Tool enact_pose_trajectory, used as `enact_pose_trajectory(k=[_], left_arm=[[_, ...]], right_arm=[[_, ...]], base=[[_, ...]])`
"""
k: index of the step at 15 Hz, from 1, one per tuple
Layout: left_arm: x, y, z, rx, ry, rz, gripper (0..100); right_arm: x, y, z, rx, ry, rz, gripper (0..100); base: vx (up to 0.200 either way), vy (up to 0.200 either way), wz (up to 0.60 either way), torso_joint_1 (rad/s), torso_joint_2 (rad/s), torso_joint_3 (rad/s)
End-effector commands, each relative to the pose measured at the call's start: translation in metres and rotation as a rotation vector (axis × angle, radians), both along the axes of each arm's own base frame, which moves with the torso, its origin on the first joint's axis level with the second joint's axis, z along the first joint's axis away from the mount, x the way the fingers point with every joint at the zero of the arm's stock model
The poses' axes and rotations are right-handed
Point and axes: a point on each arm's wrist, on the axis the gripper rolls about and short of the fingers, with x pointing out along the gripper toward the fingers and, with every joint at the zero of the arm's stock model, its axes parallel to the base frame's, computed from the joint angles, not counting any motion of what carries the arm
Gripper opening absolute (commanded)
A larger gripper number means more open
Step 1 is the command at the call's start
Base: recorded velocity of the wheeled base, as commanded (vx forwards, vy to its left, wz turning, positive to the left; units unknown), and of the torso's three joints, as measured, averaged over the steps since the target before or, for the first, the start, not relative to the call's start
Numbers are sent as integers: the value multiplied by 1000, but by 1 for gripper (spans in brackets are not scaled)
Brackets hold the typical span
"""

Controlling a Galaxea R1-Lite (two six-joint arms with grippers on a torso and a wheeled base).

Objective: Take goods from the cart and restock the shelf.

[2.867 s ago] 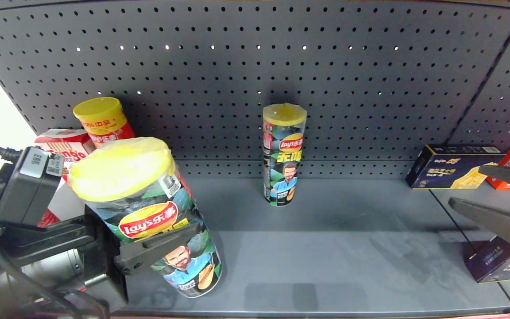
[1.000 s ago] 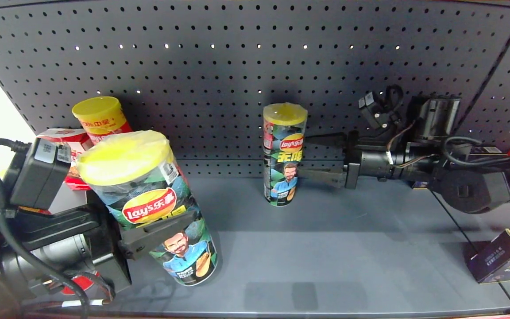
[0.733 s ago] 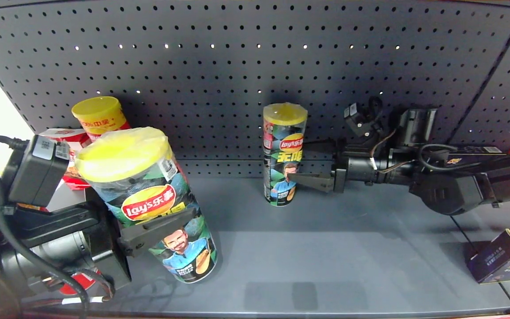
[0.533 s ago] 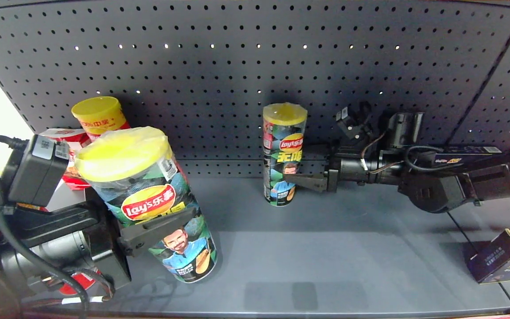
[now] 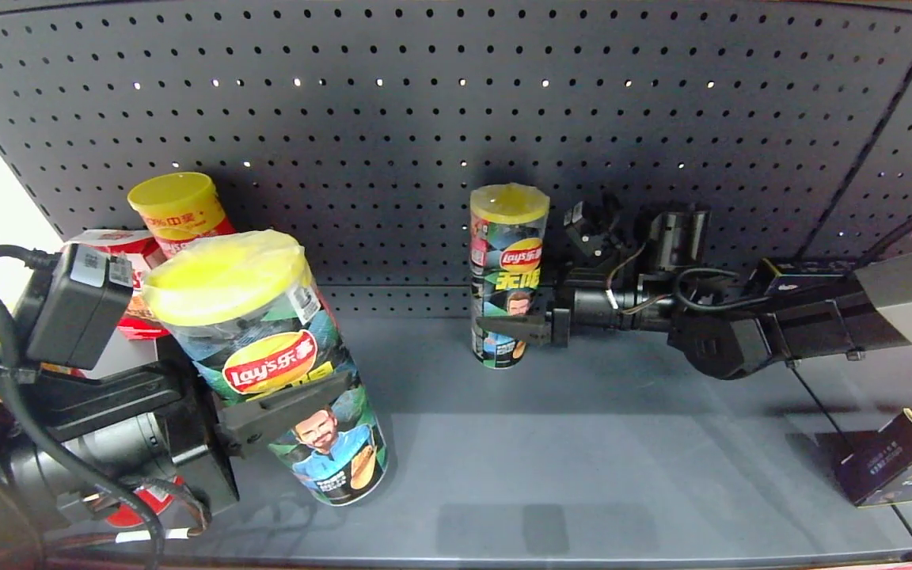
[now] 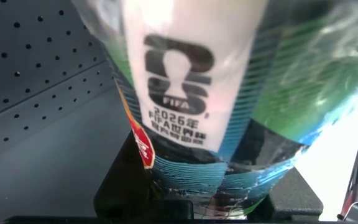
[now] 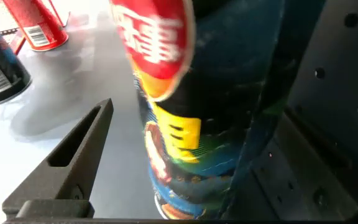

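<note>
- At near left of the grey metal shelf (image 5: 583, 459): left gripper (image 5: 286, 388) pinching a tilted, yellow-lidded cylindrical chip can (image 5: 250, 317).
- At far centre: right gripper (image 5: 515, 305) spread around the upright matching can (image 5: 507, 237).

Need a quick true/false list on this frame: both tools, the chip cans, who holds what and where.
1. The left tool grips the near chip can. True.
2. The near chip can lies flat on the shelf. False: it is tilted but mostly upright.
3. The right tool is open around the middle chip can. True.
4. The middle chip can stands at the shelf's front edge. False: it stands at the back, by the pegboard.
5. A red can stands behind the near chip can. True.
</note>
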Motion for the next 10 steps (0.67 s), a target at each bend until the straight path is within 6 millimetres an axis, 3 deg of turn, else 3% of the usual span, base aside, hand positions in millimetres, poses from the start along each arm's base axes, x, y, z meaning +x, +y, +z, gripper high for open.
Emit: enact_pose_trajectory(k=[1,4,5,10], left_arm=[[0,0,-1,2,4,2,0],[-1,0,-2,3,7,5,0],[-1,0,-2,3,7,5,0],[-2,1,-3,5,9,6,0]], right_arm=[[3,5,-6,-3,7,7,100],[6,13,-11,-3,4,22,100],[5,16,-10,3,-6,23,0],[-7,22,-1,8,-11,-11,0]], base=[[0,0,0,0,0,0],[0,0,0,0,0,0],[0,0,0,0,0,0],[0,0,0,0,0,0]])
